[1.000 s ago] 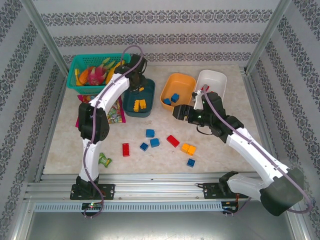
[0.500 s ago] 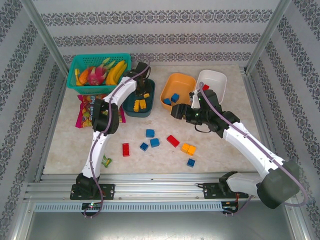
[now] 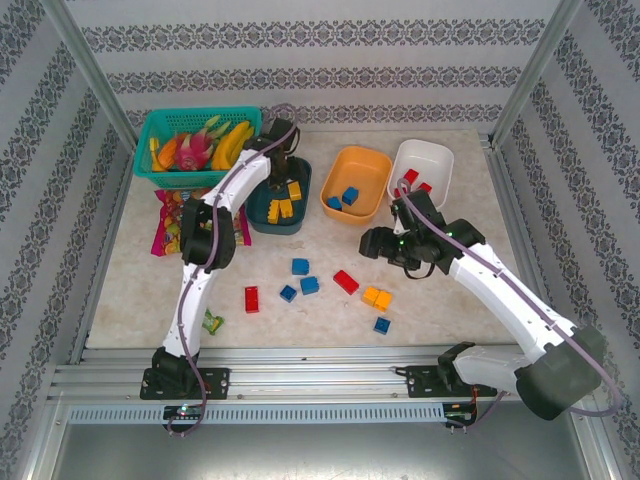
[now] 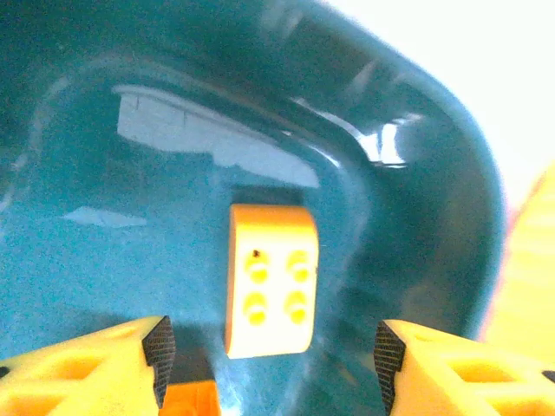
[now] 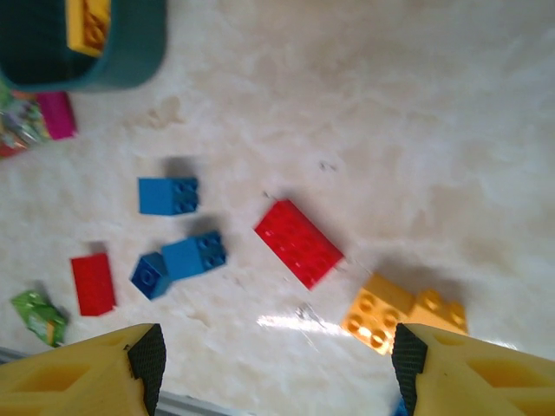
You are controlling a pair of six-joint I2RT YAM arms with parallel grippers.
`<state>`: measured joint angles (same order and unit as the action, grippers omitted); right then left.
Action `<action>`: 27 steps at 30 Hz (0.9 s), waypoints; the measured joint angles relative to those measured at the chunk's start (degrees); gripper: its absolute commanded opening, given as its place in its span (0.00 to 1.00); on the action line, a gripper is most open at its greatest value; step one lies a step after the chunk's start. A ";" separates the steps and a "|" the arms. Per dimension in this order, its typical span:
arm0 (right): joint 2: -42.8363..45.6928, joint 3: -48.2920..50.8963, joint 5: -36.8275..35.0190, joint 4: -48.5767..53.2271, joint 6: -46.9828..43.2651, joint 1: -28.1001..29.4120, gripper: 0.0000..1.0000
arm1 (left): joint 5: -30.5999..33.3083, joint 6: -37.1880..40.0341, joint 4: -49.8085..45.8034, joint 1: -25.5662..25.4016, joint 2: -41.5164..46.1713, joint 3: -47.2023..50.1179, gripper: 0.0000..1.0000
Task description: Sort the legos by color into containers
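Desk [image 3: 130, 290]: flat top, pale beige with a cream marbled pattern; a bright glare streak [image 5: 295, 322] lies on it in the right wrist view. Back wall [image 3: 320, 60]: white, with horizontal bands of dark ornamental print. Left wall [image 3: 40, 200] and right wall [image 3: 605, 180]: same white ground and dark print, the bands running up the sides. Left post [image 3: 90, 70] and right post [image 3: 535, 70]: silver metal, rising from the desk's far corners. Rail [image 3: 320, 375]: ribbed aluminium along the desk's near edge. Perforated strip [image 3: 320, 412]: white, just below the rail. Grey panel [image 3: 320, 455]: plain, at the bottom. Light: even and diffuse, shadows soft.
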<state>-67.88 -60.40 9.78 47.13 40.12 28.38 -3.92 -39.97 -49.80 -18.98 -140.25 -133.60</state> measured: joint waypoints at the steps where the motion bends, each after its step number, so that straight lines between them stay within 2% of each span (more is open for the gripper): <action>1: 0.02 -0.24 -0.59 1.18 -0.22 0.74 0.72 | 0.48 -0.09 0.02 -0.09 1.99 0.46 0.67; 6: -0.37 -1.40 -3.91 3.48 -1.07 6.16 0.72 | 2.69 -0.66 0.26 -0.92 15.26 7.48 0.67; 10: -4.20 -4.61 -7.17 3.30 -1.31 13.60 0.72 | 5.35 -1.46 0.79 -2.03 29.20 18.60 0.67; 15: -12.70 -8.59 -9.70 -0.11 -1.18 22.43 0.71 | 8.02 -3.26 0.35 -3.61 48.74 38.93 0.66; 20: -22.71 -14.99 -11.58 -2.43 -0.31 29.09 0.72 | 10.45 -6.67 -4.52 -4.31 69.13 57.92 0.66; 23: -29.70 -21.22 -12.87 -2.82 0.90 32.57 0.73 | 11.52 -8.83 -8.94 -4.31 82.01 65.40 0.70; 27: -38.53 -29.20 -14.49 -2.58 3.63 36.35 0.73 | 11.93 -10.67 -15.61 -4.31 96.70 70.20 0.70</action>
<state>-106.41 -89.60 -4.71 44.56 43.75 64.73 8.01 -50.63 -65.41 -23.29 -43.55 -63.40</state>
